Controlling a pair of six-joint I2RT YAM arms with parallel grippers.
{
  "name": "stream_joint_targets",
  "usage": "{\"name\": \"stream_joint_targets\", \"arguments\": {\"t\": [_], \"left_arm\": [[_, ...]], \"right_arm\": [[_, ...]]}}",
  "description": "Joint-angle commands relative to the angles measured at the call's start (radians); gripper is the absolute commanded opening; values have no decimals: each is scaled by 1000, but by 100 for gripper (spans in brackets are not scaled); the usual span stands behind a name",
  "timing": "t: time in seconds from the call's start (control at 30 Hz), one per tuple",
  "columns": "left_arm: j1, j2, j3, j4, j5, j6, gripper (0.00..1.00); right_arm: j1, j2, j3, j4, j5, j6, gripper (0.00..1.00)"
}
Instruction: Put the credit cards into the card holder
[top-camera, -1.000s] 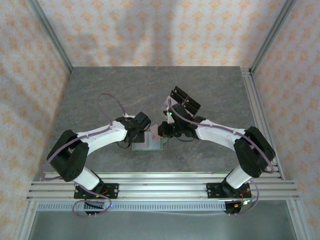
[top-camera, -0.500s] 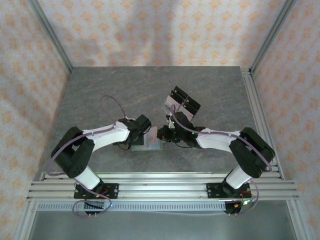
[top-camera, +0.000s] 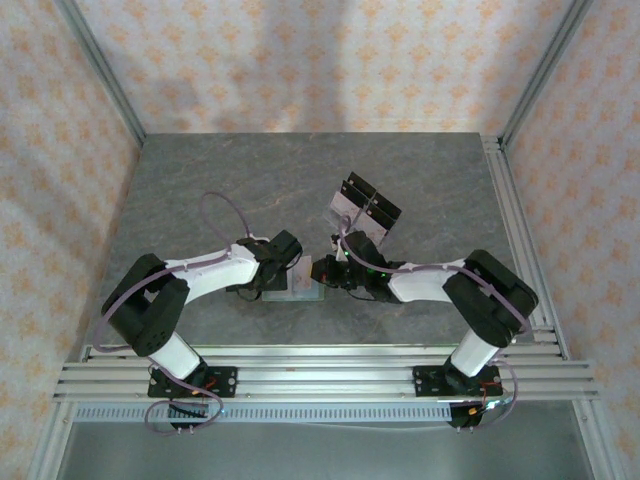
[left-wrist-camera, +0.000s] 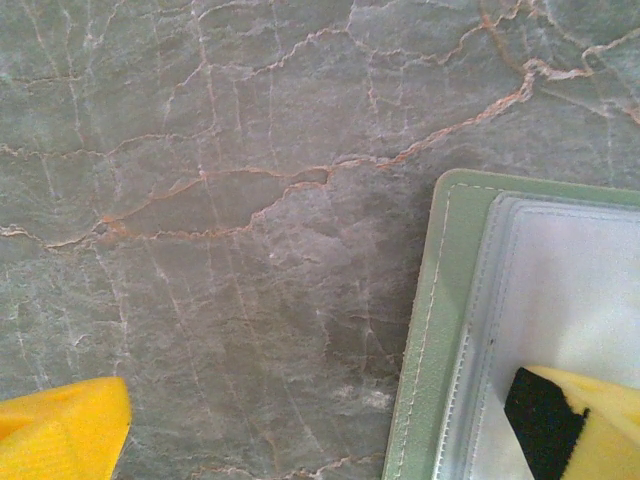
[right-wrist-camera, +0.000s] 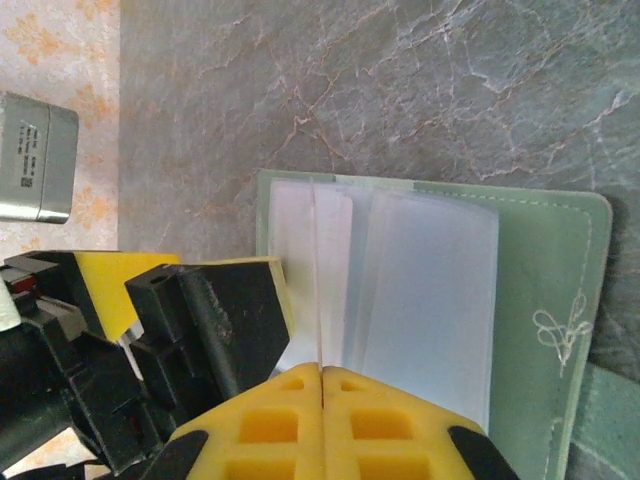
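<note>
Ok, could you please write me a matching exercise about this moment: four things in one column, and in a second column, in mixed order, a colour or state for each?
Column one:
1. left fingers
2. right fingers
3. card holder
4. rack

Column two:
a. sage green, lying open on the table
b. pressed shut together
c. clear, with black parts
d. spread wide apart

Pairs: 1-d, 2-b, 3-a, 4-c.
</note>
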Motion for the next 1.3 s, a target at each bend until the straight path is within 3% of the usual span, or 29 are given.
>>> {"name": "stream_joint_targets", "arguments": {"t": [0.0, 1.27], "left_arm": [[9, 15, -42, -43, -34, -13, 100], [9, 26, -42, -35, -31, -12, 100]], "right_arm": [[6, 24, -22, 113, 7, 25, 0], [10, 153, -54, 267, -34, 91, 0]]}}
